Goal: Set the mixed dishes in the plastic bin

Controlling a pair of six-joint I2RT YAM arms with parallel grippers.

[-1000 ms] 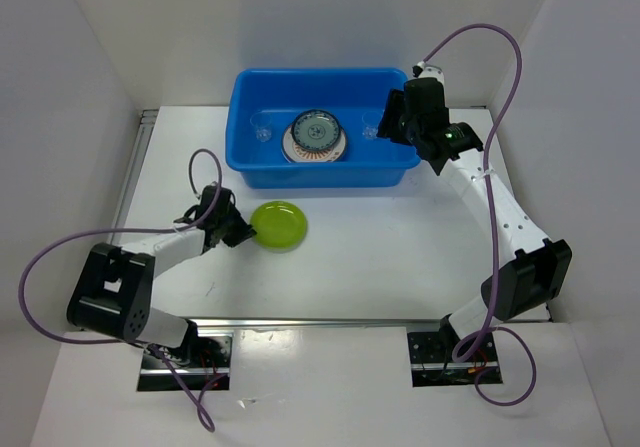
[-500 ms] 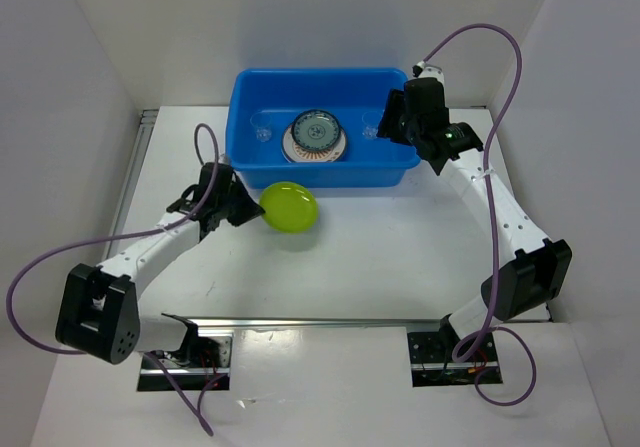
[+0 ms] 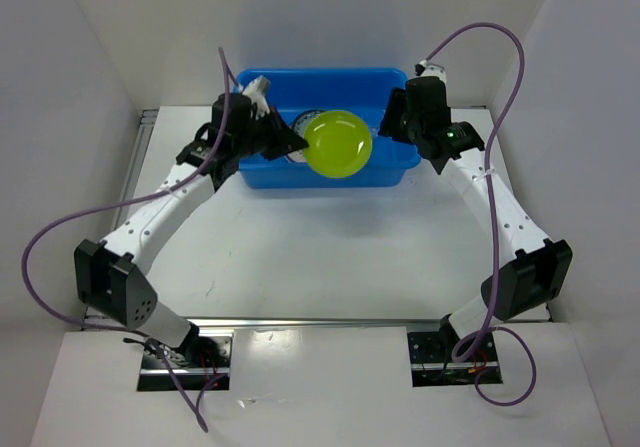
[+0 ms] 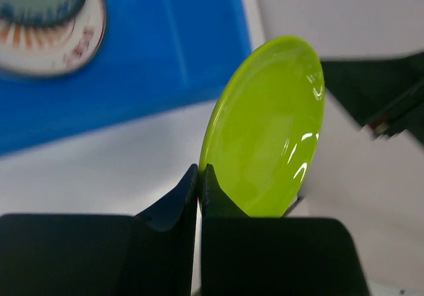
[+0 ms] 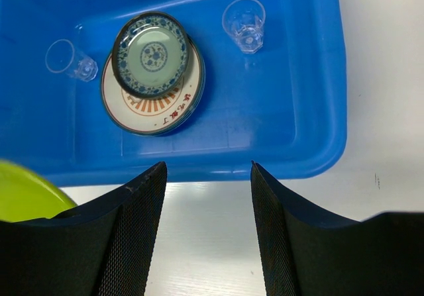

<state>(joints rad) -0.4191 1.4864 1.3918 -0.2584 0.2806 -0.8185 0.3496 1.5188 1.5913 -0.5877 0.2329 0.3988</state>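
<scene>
You are probably down to the last piece. Inside the plastic bin a small dark teal plate is sitting on the orange-sunburst plate, and two clear cups are resting on the bin floor, one on each side of that stack. You cannot tell whether more plates are lying under the stack.

Only the lime-green plate is waiting to go in. Your left gripper is pinching its rim between closed fingers and holding it fairly flat, above the bin's near wall and not yet down inside. The left arm is stretching out long, with its wrist over the bin's left end.

Your right gripper is hovering over the bin's near right corner, with its fingers spread wide and carrying nothing.
</scene>
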